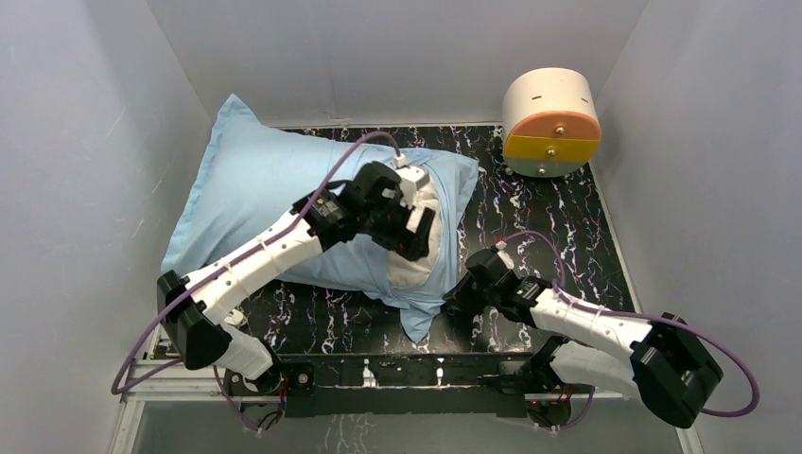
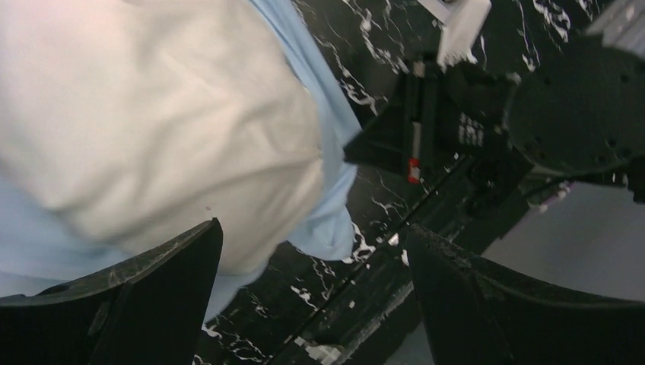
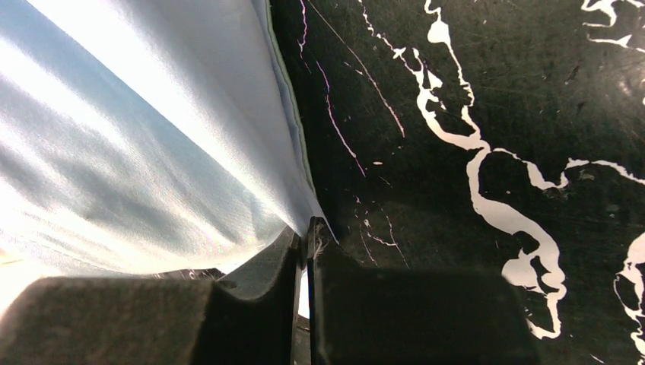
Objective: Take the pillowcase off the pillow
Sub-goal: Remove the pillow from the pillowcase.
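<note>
The light blue pillowcase [image 1: 255, 189] lies across the left and middle of the black marbled table, with the white pillow [image 1: 414, 255] showing at its open right end. My left gripper [image 1: 416, 236] hangs over that exposed pillow end, jaws wide open and empty; in the left wrist view the pillow [image 2: 152, 114] bulges out past the blue cloth edge [image 2: 335, 213] just ahead of my left gripper [image 2: 312, 251]. My right gripper [image 1: 452, 301] is shut on the pillowcase's near right corner; the right wrist view shows my right gripper [image 3: 306, 236] pinching the stretched blue cloth [image 3: 137, 152].
A round cream-and-orange drum [image 1: 551, 123] stands at the back right corner. Grey walls close in the table on the left, back and right. The black marbled tabletop [image 1: 539, 227] lies bare to the right of the pillow. A metal rail runs along the near edge [image 1: 416, 369].
</note>
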Available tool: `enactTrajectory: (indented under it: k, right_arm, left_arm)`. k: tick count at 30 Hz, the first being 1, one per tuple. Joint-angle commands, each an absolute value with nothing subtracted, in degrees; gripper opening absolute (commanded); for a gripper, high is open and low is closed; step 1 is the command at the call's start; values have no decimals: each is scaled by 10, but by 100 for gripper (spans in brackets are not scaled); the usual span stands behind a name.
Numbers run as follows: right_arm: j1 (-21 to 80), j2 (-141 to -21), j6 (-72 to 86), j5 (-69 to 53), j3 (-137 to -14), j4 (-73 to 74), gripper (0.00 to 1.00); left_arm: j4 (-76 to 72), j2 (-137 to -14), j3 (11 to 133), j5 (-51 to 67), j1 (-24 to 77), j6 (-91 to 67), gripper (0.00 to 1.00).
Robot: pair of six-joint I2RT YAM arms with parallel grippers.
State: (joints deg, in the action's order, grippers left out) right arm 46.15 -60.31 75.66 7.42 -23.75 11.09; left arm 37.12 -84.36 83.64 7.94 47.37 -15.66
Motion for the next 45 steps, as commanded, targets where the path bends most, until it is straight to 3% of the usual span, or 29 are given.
enactTrajectory:
  k: [1, 9, 12, 13, 16, 17, 19, 25, 31, 39, 40, 41, 42, 45]
  right_arm:
    - [455, -611, 736, 103, -261, 153, 13]
    - [454, -578, 736, 107, -257, 178, 13]
    - [453, -543, 745, 116, -243, 195, 13]
    - [452, -532, 749, 117, -237, 198, 13]
    - [449, -497, 753, 117, -223, 203, 13]
    - [448, -486, 754, 119, -223, 211, 13]
    - [448, -467, 751, 128, -229, 235, 15]
    - [447, -428, 684, 115, -293, 248, 33]
    - [447, -460, 623, 92, -409, 238, 45]
    - [446, -765, 605, 65, -550, 196, 55]
    - [446, -782, 604, 79, -556, 211, 54]
    - [445, -809, 605, 93, -560, 236, 46]
    - [444, -815, 610, 102, -545, 260, 26]
    - [444, -770, 639, 125, -485, 273, 10]
  left_arm:
    - [405, -839, 813, 14, 542, -190, 90]
    - [379, -953, 776, -240, 558, -208, 94]
    - [327, -979, 746, -242, 550, -208, 87]
    - [316, -992, 738, -223, 543, -209, 76]
    - [298, -1021, 726, -152, 531, -208, 12]
    - [293, -1022, 720, -139, 530, -208, 0]
    - [270, -1008, 701, -104, 530, -201, 0]
    - [240, -952, 666, -65, 530, -186, 0]
    - [231, -941, 648, -55, 530, -205, 0]
    - [221, -910, 630, -70, 530, -224, 0]
    - [221, -910, 631, -70, 530, -225, 0]
    - [222, -907, 631, -76, 530, -225, 0]
    - [224, -901, 630, -92, 530, -226, 0]
    - [237, -897, 631, -117, 530, -225, 0]
